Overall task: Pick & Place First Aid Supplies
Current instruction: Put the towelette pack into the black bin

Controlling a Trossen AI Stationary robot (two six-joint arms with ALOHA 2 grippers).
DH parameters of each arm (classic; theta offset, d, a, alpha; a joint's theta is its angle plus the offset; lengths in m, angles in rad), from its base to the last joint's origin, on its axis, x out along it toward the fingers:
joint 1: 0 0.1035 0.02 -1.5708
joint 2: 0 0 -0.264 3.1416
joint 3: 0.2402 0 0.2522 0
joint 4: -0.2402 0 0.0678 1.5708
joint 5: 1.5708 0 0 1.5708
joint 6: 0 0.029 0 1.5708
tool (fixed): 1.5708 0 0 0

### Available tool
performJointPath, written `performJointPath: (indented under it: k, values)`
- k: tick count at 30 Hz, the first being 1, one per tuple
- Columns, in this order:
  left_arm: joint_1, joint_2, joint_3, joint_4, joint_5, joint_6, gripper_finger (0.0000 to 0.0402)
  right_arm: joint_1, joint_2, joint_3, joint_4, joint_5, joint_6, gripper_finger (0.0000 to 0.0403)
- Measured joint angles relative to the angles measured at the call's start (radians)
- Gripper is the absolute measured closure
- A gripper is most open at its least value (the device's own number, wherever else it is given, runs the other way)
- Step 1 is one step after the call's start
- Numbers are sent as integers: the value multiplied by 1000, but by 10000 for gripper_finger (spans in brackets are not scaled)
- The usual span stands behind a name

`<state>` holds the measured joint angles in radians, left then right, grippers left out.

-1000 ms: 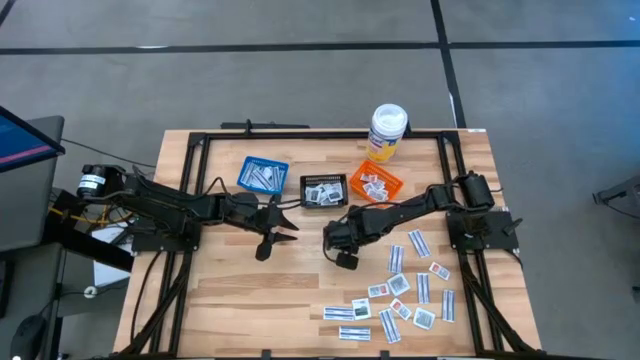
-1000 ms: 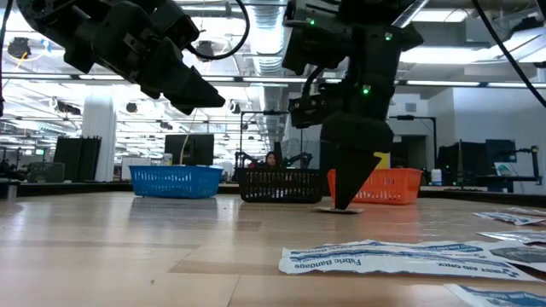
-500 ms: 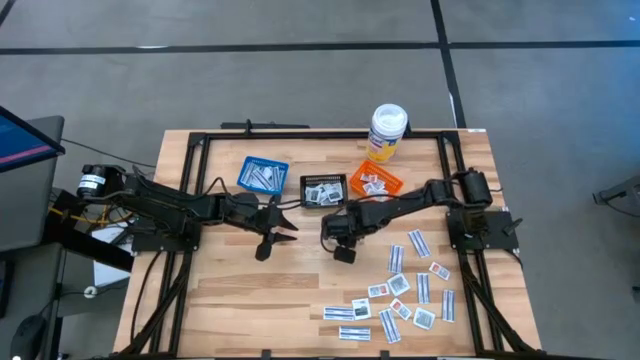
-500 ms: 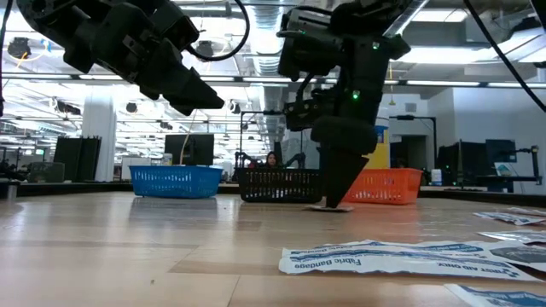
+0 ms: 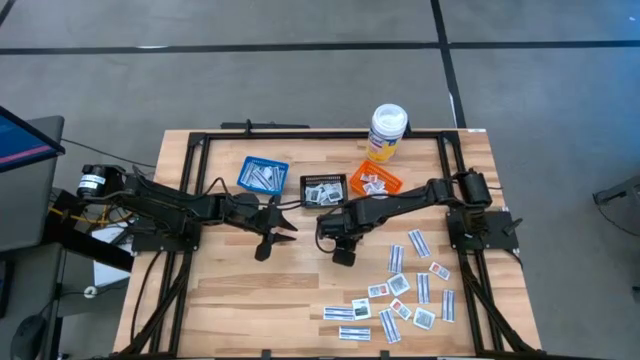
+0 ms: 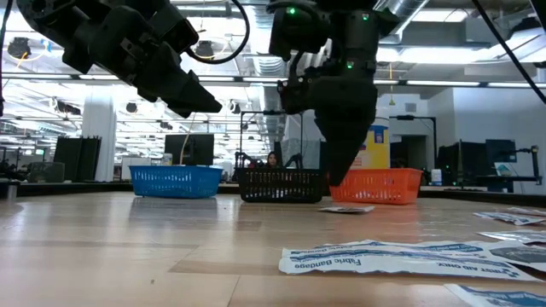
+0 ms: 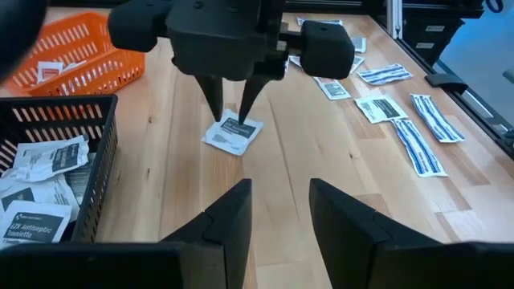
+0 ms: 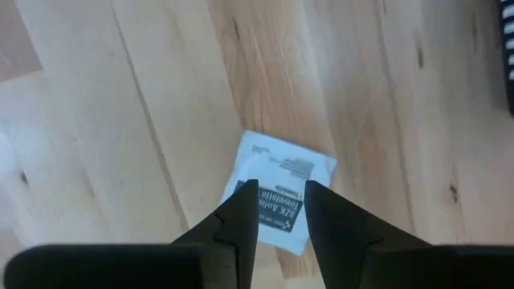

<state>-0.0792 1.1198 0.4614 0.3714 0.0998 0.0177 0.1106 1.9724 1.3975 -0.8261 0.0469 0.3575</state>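
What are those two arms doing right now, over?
Right pincer open, poised just above a square white packet lying on the table, not gripping it. Left pincer open, empty, waiting nearby. Nothing in the way.

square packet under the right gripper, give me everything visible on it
The square packet is small, flat and white, paper-like, with a dark printed label block and small text. It lies flat and alone on the bare wooden table, near the black basket and the orange basket, apart from the loose packets further out. The right gripper hangs directly over it, jaws slightly parted and pointing down at it; the low view shows them lifted clear of the packet. Nothing else touches it.
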Motion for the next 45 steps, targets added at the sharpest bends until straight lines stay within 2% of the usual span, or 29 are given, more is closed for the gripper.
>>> performJointPath:
  k: [10,20,23,25,31,36,45]
  values:
    - [0,0,0,-3,55,0,276,14,0,0,-5,-94,15,293]
    - [0,0,0,-5,58,0,276,41,-1,-3,23,-115,10,196]
    - [0,0,0,-5,58,0,276,61,-2,-24,25,-72,14,169]
    - [0,0,0,-5,59,0,276,74,-2,-35,28,-25,74,158]
    - [0,0,0,-6,59,0,276,65,13,-56,38,55,211,153]
    - [0,0,0,-13,59,-5,276,28,12,-99,83,-4,257,152]
    - [0,0,0,-22,59,-27,276,5,7,-125,100,5,237,157]
